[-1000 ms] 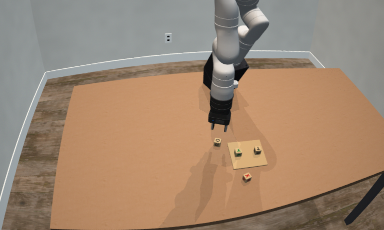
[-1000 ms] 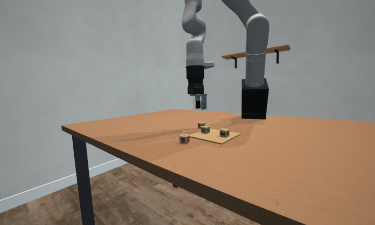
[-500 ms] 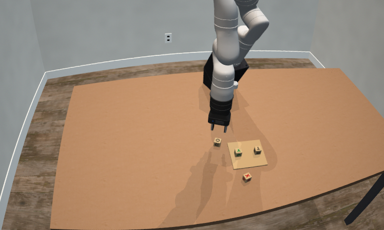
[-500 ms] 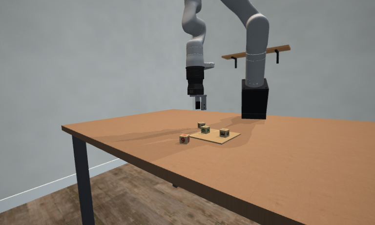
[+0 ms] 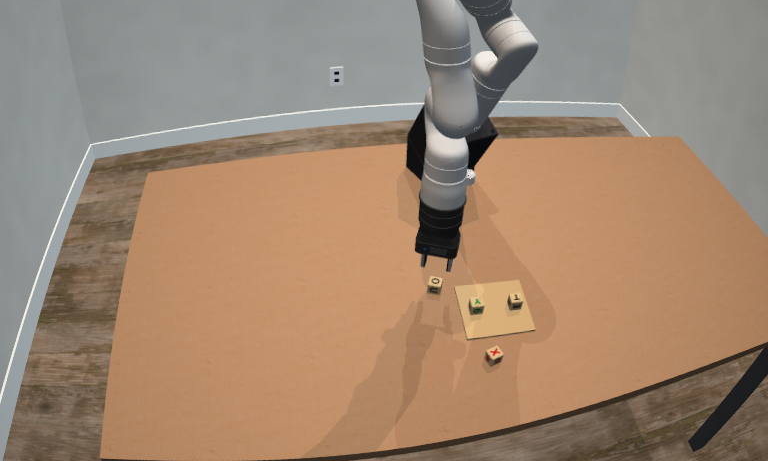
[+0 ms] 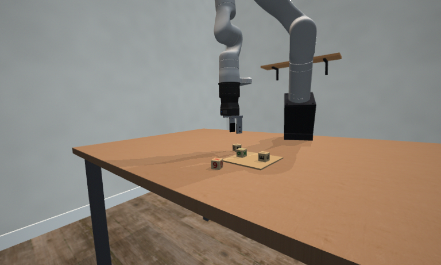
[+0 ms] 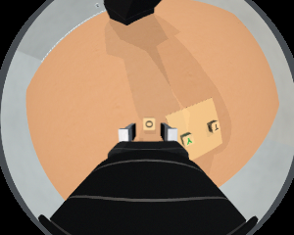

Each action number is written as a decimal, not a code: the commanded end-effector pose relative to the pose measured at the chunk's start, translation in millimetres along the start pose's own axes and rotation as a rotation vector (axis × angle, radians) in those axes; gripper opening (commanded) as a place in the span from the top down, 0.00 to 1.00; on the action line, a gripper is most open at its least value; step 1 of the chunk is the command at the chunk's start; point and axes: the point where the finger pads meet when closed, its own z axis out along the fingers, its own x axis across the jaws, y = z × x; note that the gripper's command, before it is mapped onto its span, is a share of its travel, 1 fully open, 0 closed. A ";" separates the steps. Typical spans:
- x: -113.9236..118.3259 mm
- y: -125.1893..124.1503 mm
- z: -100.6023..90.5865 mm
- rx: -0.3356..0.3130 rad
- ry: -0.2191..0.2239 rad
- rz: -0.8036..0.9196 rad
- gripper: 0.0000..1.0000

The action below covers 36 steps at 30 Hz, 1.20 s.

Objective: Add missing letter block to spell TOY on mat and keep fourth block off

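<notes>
A tan mat [image 5: 498, 325] [image 6: 251, 163] [image 7: 201, 117] lies on the table. On it stand a block with a green Y on top [image 5: 476, 305] [image 6: 241, 152] [image 7: 188, 139] and a block with a black T on top [image 5: 514, 300] [image 6: 263, 156] [image 7: 214, 127], with a gap between them. A block with a black O on top [image 5: 434, 284] [image 6: 236, 146] [image 7: 149, 123] lies off the mat, just past its Y-side edge. A block with a red X on top [image 5: 493, 355] [image 6: 216, 163] lies off the mat on the side away from the robot's base. My gripper [image 5: 435, 263] [image 6: 236, 127] [image 7: 148, 129] is open and empty, hanging straight above the O block.
The robot's black base [image 5: 450, 145] [image 6: 299, 116] stands at the table's far side. A wooden wall shelf [image 6: 300, 61] hangs behind it. The table's front edge [image 5: 509, 428] runs a little beyond the X block.
</notes>
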 end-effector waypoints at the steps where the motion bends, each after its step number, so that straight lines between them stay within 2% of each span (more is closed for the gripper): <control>1: 1.5 -2.6 5.5 0.006 0.007 0.005 0.14; 21: 1.6 -3.6 31.7 0.006 0.008 0.005 0.14; 36: 1.7 -3.7 36.3 0.006 0.008 0.005 0.14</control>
